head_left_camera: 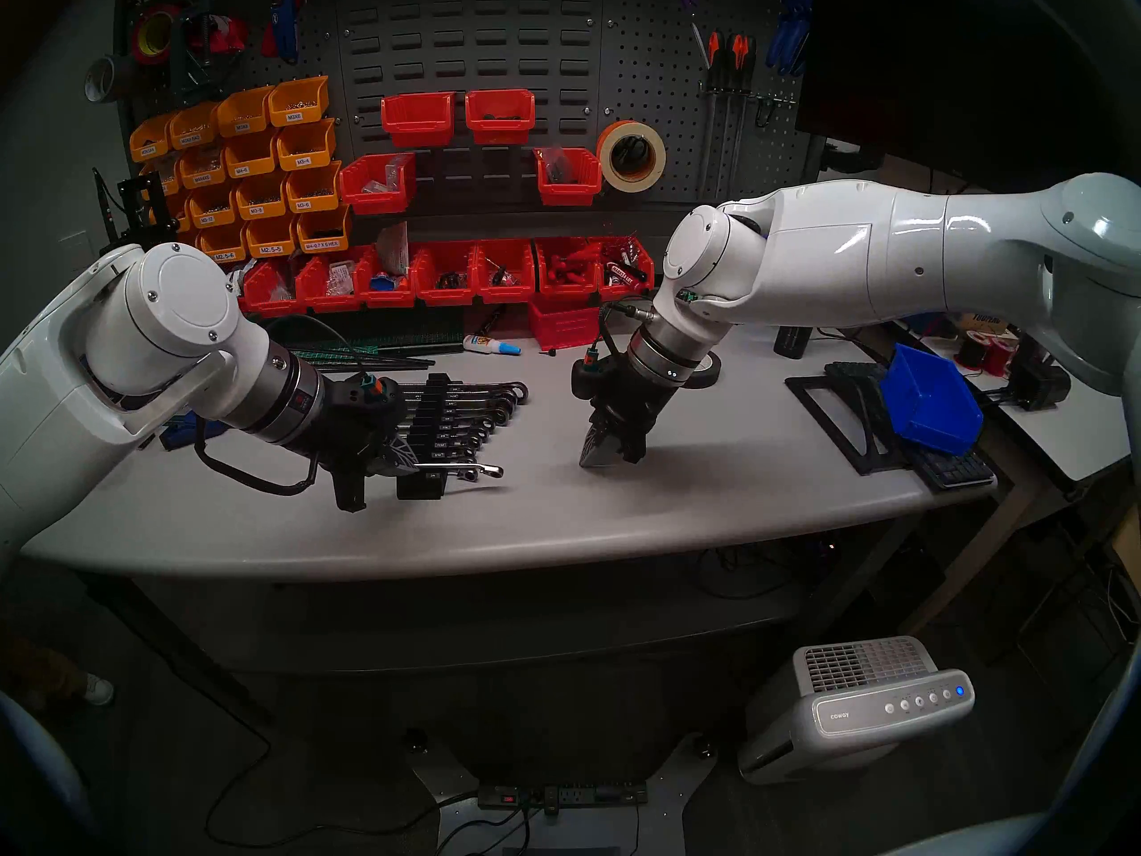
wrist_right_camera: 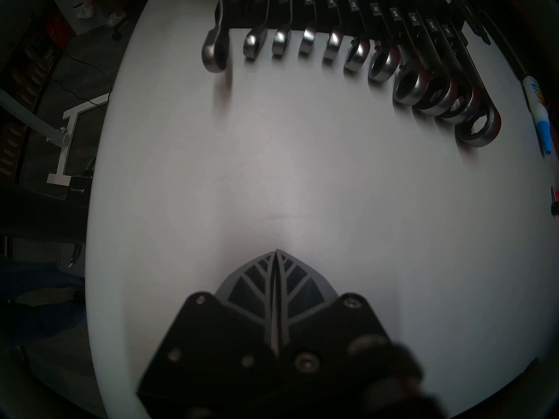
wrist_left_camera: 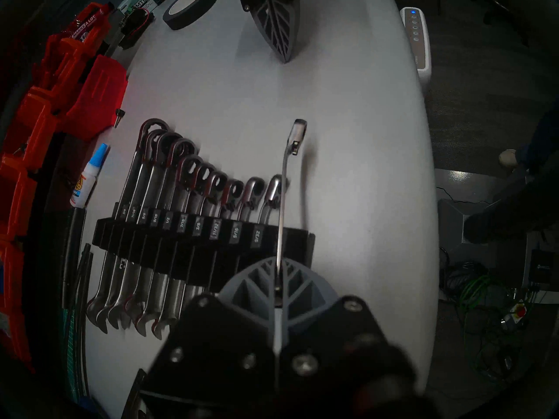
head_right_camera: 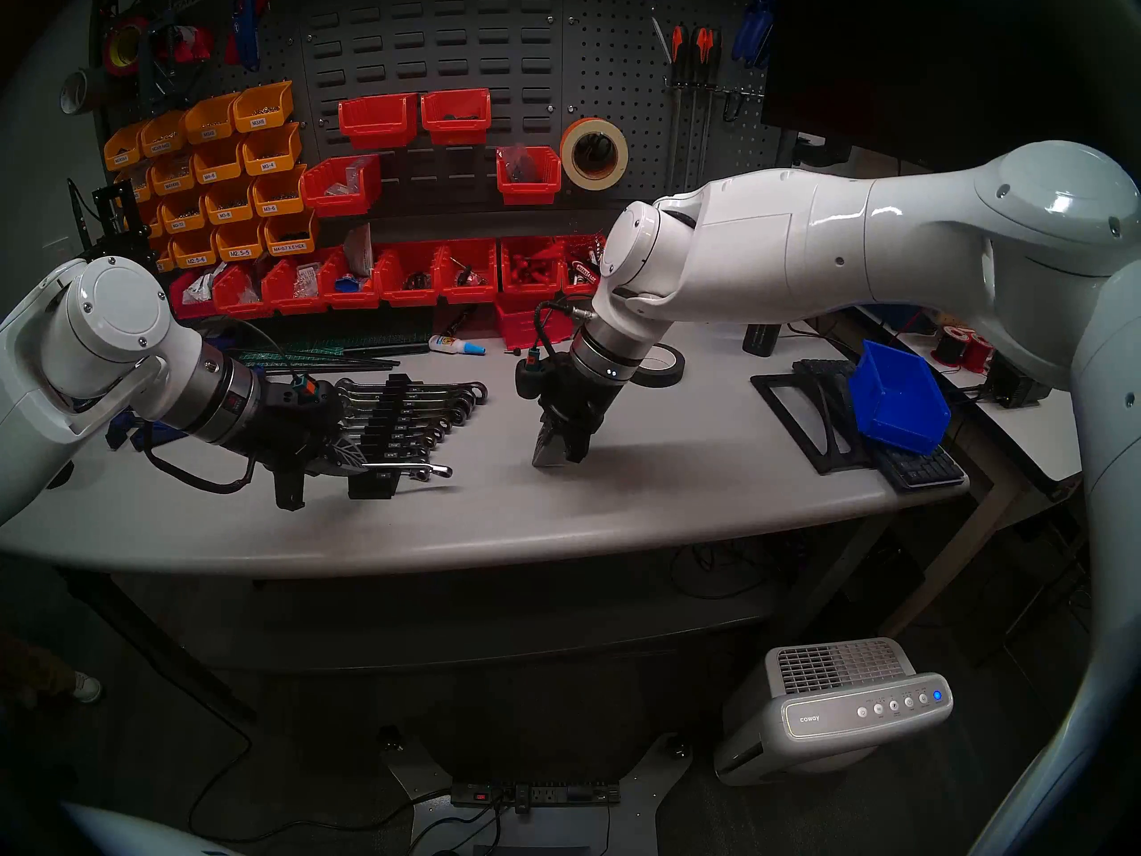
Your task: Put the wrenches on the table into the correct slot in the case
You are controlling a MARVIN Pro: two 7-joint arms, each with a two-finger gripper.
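Observation:
My left gripper (head_left_camera: 404,459) is shut on the short thin wrench (head_left_camera: 460,467), gripping its shank edge-on. It holds the wrench level just over the near end of the black case (head_left_camera: 432,428), beside the 9/32 slot, ring end (wrist_left_camera: 298,131) pointing out over the table (head_left_camera: 679,496). In the left wrist view the wrench (wrist_left_camera: 282,197) crosses the case (wrist_left_camera: 181,255) and casts a shadow. Several chrome wrenches fill the other slots, the longest (head_left_camera: 515,391) at the far end. My right gripper (head_left_camera: 602,456) is shut and empty, tip down close to the tabletop, to the right of the case.
Red bins (head_left_camera: 444,274) line the back of the table. A glue bottle (head_left_camera: 491,344) and a black tape roll (head_left_camera: 704,370) lie behind the case and the right gripper. A blue bin (head_left_camera: 929,404) on a black stand (head_left_camera: 833,416) and a keyboard (head_left_camera: 954,469) sit at the right.

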